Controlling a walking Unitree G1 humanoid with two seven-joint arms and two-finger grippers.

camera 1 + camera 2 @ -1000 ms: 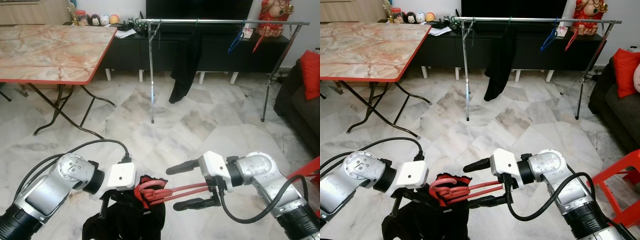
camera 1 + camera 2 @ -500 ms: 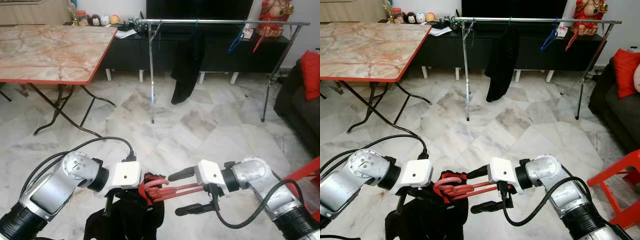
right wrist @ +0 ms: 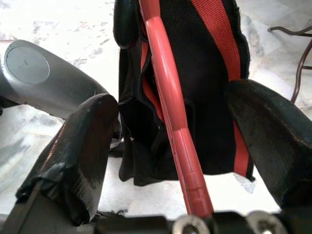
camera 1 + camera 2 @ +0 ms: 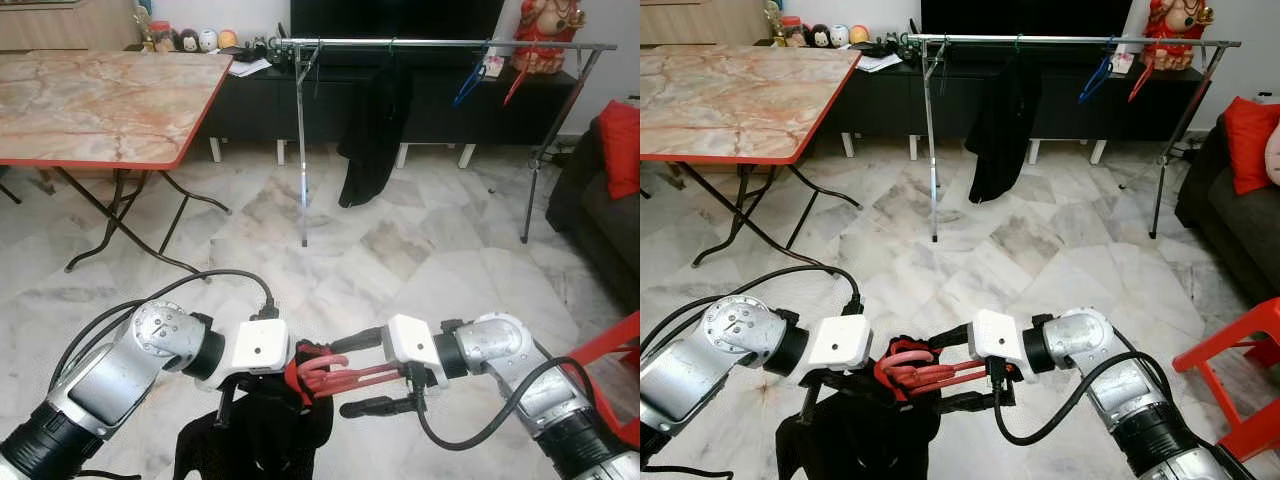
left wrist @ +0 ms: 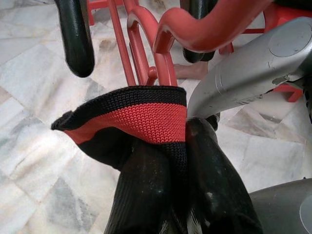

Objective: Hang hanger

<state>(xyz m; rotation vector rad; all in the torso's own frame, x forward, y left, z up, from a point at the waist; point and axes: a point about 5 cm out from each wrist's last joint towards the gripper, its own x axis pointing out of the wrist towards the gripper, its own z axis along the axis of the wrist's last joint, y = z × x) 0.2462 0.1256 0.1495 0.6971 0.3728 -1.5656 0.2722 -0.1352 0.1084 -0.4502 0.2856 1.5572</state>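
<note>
A red plastic hanger lies level between my two grippers, low over the marble floor. One shoulder end is tucked into the red-trimmed collar of a black garment. My left gripper is shut on that collar, and the garment hangs below it. My right gripper is open, one finger on each side of the hanger's bar without pinching it. The chrome clothes rail stands far ahead across the room.
On the rail hang a black garment, a blue hanger and a red hanger. A marble-topped folding table stands at left. At right are a dark sofa with a red cushion and a red stool.
My right gripper has slid left toward the left gripper. The left arm has come slightly right and up.
</note>
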